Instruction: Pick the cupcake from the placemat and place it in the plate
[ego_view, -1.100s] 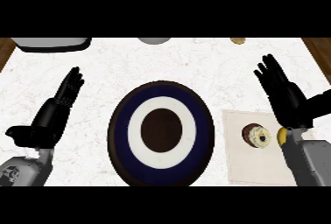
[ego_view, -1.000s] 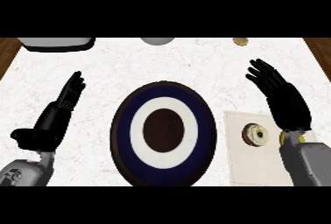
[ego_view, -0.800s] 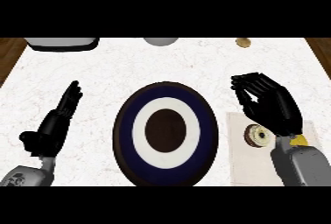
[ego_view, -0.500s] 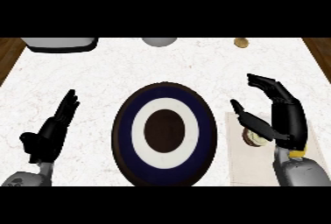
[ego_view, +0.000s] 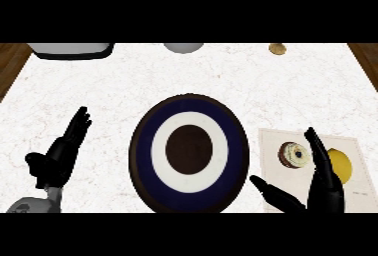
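The cupcake (ego_view: 292, 155), brown with a pale top, sits on the beige placemat (ego_view: 353, 190) at the right. A large plate (ego_view: 189, 150) with dark blue rim, white ring and dark centre lies at the counter's middle. My right hand (ego_view: 322, 187) is low on the placemat, just below and right of the cupcake, fingers straight and thumb spread toward the plate, not touching the cupcake. My left hand (ego_view: 57, 159) rests open at the lower left, fingers up.
A yellow round shape (ego_view: 338, 162) lies on the placemat right of the cupcake. At the counter's far edge are a dark-rimmed grey vessel (ego_view: 71, 49), a grey bowl (ego_view: 184, 47) and a small tan object (ego_view: 277, 48). Wood shows beyond both side edges.
My right hand has drawn down from above the placemat toward the lower edge, uncovering the cupcake. The left hand has slid slightly lower.
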